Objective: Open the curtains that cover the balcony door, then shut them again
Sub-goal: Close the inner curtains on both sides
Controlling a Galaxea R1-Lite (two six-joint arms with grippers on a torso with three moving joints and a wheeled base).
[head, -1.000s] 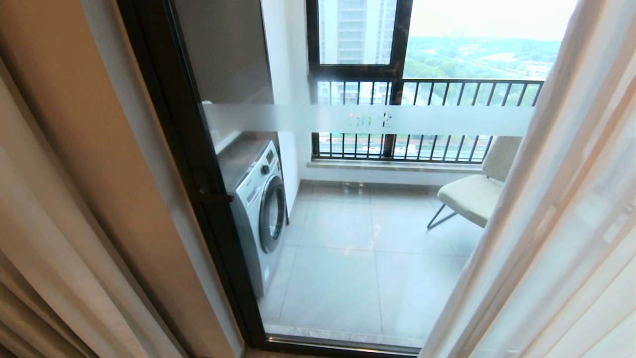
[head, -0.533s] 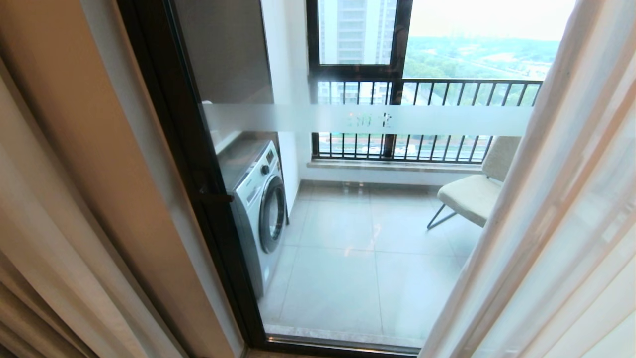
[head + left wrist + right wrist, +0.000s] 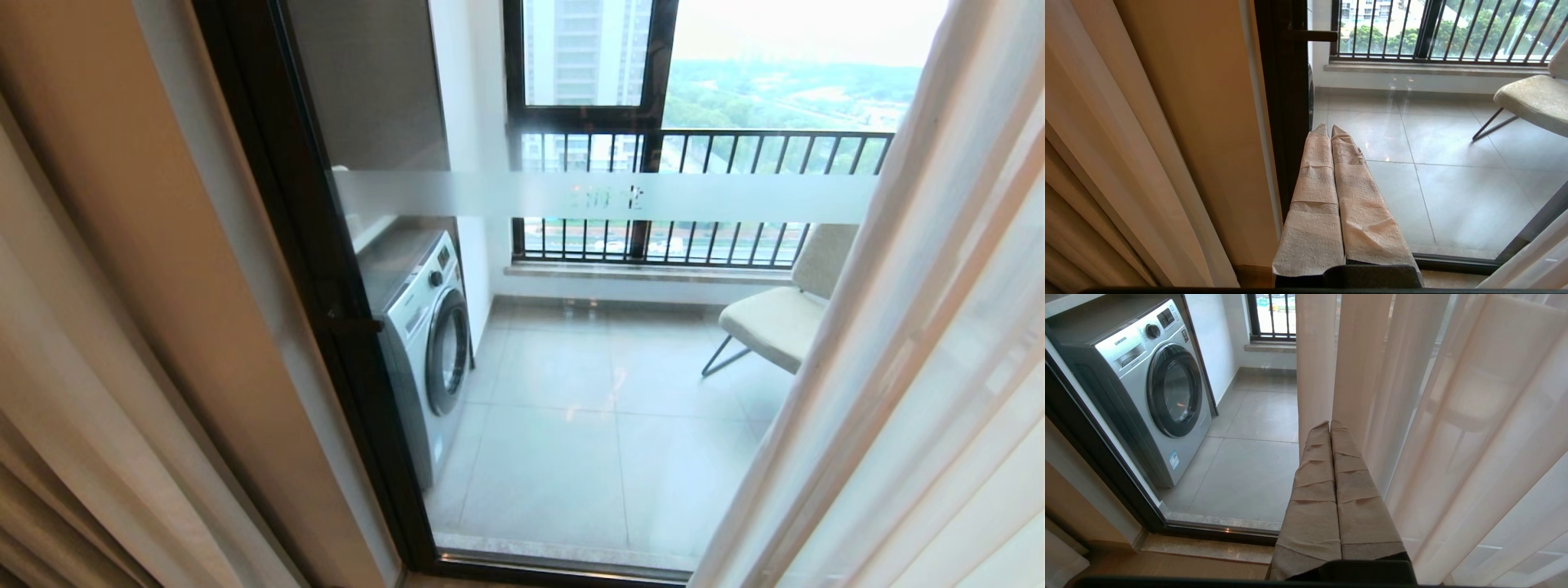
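Nothing has shifted since the earlier frame: curtains, glass and both arms sit just as they did. Right of the gap, the sheer curtain (image 3: 914, 343) hangs at 3 o'clock in the head view, its pleats covering that side of the balcony door (image 3: 588, 367) while the middle panel stands uncovered. At 9 o'clock the heavy beige drape (image 3: 73, 367) is gathered against the wall beside the black door frame (image 3: 326, 327).

Neither arm shows in the head view. In the left wrist view the left end effector (image 3: 1329, 130) is pinched tight with nothing between its padded fingers, aimed at the glass beside the frame, with the drape off to one side. In the right wrist view the right end effector (image 3: 1329, 425) is likewise clamped empty, its tips just beside the leading fold of the sheer; whether they touch it I cannot tell.

Through the glass stand a washing machine (image 3: 424, 343) at 8 o'clock, a chair (image 3: 775, 318) at 3 o'clock and the railing (image 3: 694, 196) at 12.

Judging by the uncovered panel, the closing half is what remains. Thin sheer fabric could slip from a shallow pinch, or snag and drag the pleats unevenly. A reach pushed too far could knock the glass.
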